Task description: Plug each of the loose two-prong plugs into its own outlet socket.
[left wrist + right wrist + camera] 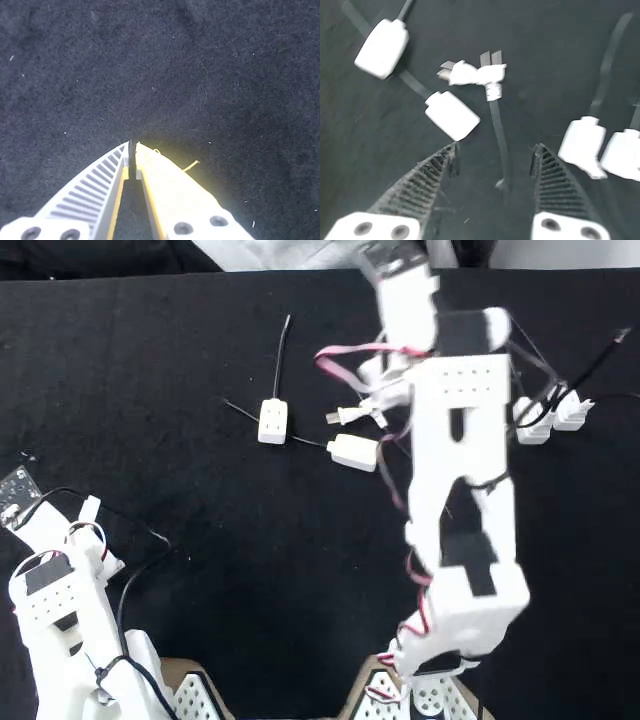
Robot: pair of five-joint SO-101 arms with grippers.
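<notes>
Saw the table (pixel 150 370) covered in matt black cloth, faintly fuzzy and flecked with pale lint. Judged the square socket block (pixel 272 421) and the oblong socket block (pixel 353 452) to be smooth white plastic with a soft sheen. Noted the same plastic on the loose plugs (pixel 472 73), with flat, dull metal prongs. Found the black cord (pixel 499 135) matt and rubbery. Made out hard, smooth white plastic on the right arm (pixel 460 440). Noted ribbed plastic faces on the left gripper (pixel 132 146), one pale grey, one yellowish, and darker ribbed ones on the right gripper (pixel 495 147).
</notes>
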